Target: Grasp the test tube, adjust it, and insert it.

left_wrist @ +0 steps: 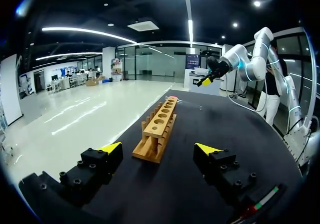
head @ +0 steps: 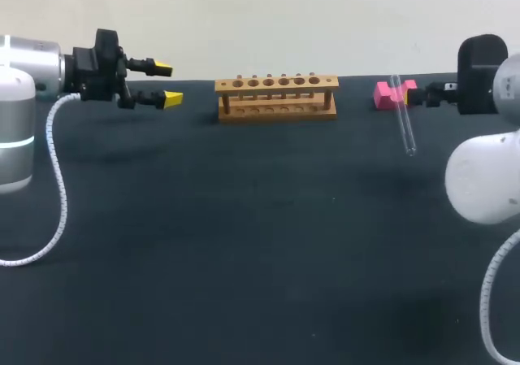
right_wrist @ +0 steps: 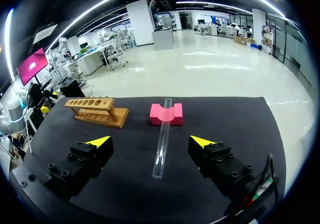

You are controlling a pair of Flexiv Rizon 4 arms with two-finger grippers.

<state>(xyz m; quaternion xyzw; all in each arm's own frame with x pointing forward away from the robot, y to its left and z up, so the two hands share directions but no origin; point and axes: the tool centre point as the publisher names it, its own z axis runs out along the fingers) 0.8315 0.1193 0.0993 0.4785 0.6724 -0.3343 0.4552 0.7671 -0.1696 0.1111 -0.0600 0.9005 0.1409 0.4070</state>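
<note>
A clear glass test tube lies slanted, its far end resting in the notch of a pink block, its near end on the black table. In the right wrist view the test tube runs lengthwise between the spread fingers of my right gripper, touching neither; the pink block is just ahead. My right gripper is raised above the table, short of the block. The wooden rack with a row of holes stands at the back middle, empty. My left gripper is open, left of the rack, holding nothing.
In the left wrist view the wooden rack stretches endwise ahead of the open left gripper, with my right arm beyond it. The black table stretches wide in front of the rack.
</note>
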